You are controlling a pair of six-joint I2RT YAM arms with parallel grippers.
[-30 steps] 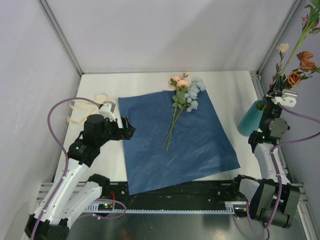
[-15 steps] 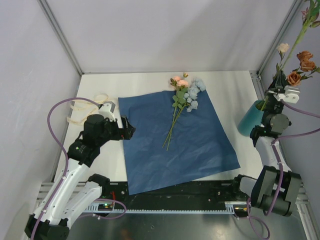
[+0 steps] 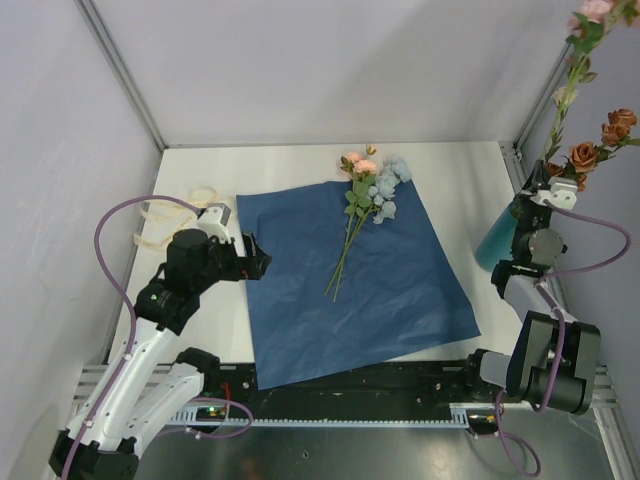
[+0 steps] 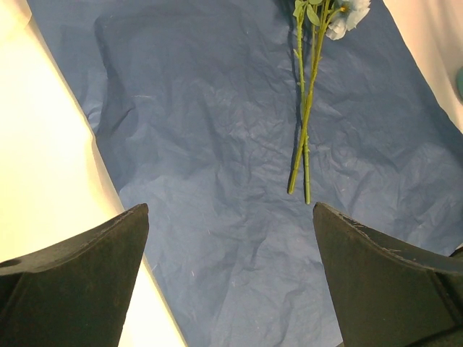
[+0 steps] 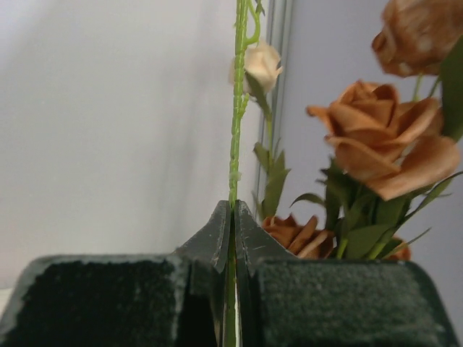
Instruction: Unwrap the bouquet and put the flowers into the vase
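The navy paper [image 3: 350, 290] is matt and finely creased. The flowers [image 5: 376, 144] have cloth petals on bumpy plastic stems. The vase [image 3: 497, 240] seems smooth, perhaps plastic.

No readable text, labels, brand marks or numbers in any view. Creased dark-blue paper sheet [image 3: 350, 290] and teal-blue cylindrical vase [image 3: 495, 243] both show plain surfaces. Black arm housings [image 3: 195, 262] are too small to make out any marking.
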